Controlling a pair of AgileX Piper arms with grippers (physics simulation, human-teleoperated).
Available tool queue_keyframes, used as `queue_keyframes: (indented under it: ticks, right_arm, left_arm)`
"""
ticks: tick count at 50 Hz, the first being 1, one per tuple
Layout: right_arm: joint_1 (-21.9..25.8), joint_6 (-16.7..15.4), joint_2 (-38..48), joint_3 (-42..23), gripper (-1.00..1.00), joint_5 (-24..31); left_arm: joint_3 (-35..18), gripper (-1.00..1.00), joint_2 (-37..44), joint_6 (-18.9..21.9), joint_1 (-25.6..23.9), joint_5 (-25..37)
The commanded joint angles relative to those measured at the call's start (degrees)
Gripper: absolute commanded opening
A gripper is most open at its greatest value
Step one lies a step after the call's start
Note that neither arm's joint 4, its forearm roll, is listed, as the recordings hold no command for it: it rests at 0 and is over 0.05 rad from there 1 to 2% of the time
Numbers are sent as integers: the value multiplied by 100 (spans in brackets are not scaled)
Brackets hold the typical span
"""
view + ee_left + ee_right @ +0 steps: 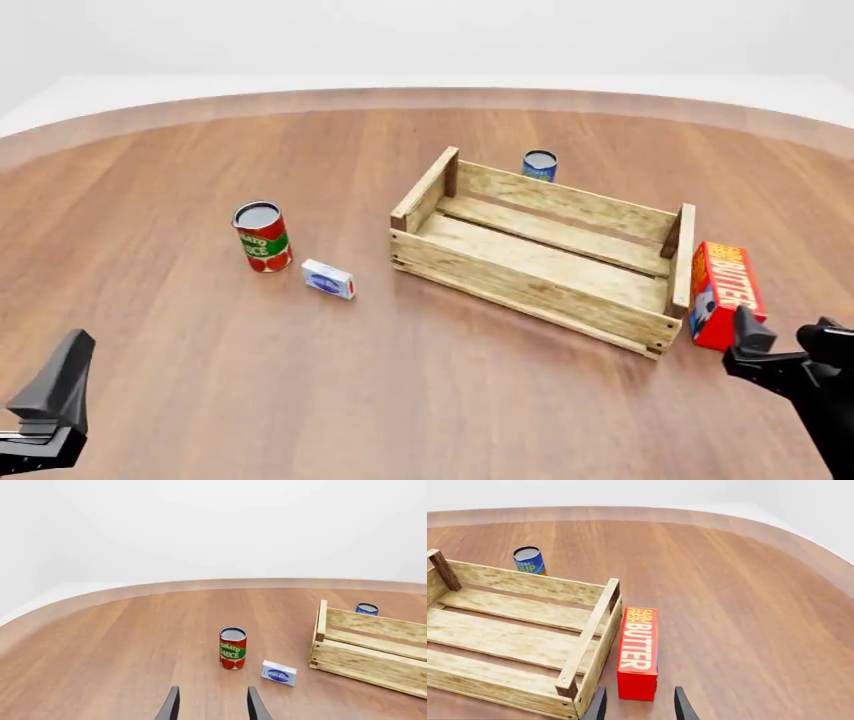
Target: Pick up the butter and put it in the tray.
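Note:
The butter is a red carton with white "BUTTER" lettering, lying on the table close beside the tray's right end; the right wrist view also has the butter. The tray is a large wooden slat crate, with nothing inside it. My right gripper hovers just in front of the butter, open, nothing between its fingers. Far to the left, near the front edge, my left gripper is open too, its fingertips showing with the table between them.
A red-and-green tomato sauce can stands left of the tray, with a small white-and-blue box beside it. A blue can stands behind the tray. The table's curved far edge runs across the back.

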Motion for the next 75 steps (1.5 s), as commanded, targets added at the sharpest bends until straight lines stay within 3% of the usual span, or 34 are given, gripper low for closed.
queue_keyframes:
  ticks: [1,17,75]
  right_arm:
    - [-7,-26,475,2,100,-430]
    - [105,6,991,-39,100,-913]
    - [54,47,1950,-516,100,-1144]
  left_arm:
    - [0,100,0,0,0,0]
    - [0,100,0,0,0,0]
    - [0,100,0,0,0,0]
